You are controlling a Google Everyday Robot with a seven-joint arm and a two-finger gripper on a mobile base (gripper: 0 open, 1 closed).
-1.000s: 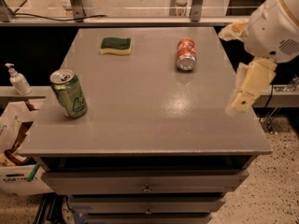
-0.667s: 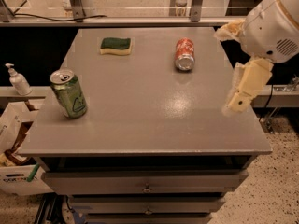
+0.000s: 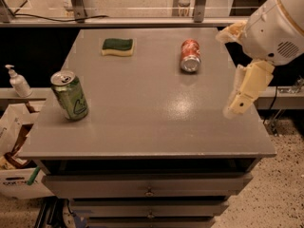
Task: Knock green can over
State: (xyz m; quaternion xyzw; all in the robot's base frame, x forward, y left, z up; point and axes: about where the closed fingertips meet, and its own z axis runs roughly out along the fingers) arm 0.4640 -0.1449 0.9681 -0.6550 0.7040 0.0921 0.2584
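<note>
The green can (image 3: pixel 70 95) stands upright near the left edge of the grey table (image 3: pixel 142 122), with pale markings on its side and a silver top. My gripper (image 3: pixel 226 74) hangs over the table's right edge, far to the right of the can. Its two cream fingers (image 3: pixel 248 90) are spread apart with nothing between them.
A red-orange can (image 3: pixel 190 55) lies on its side at the back right of the table. A green and yellow sponge (image 3: pixel 118 46) lies at the back left. A soap dispenser (image 3: pixel 18 81) stands on a shelf to the left. Drawers are below the tabletop.
My gripper and arm have shifted slightly to the left, toward the table. The cans and the sponge have not moved.
</note>
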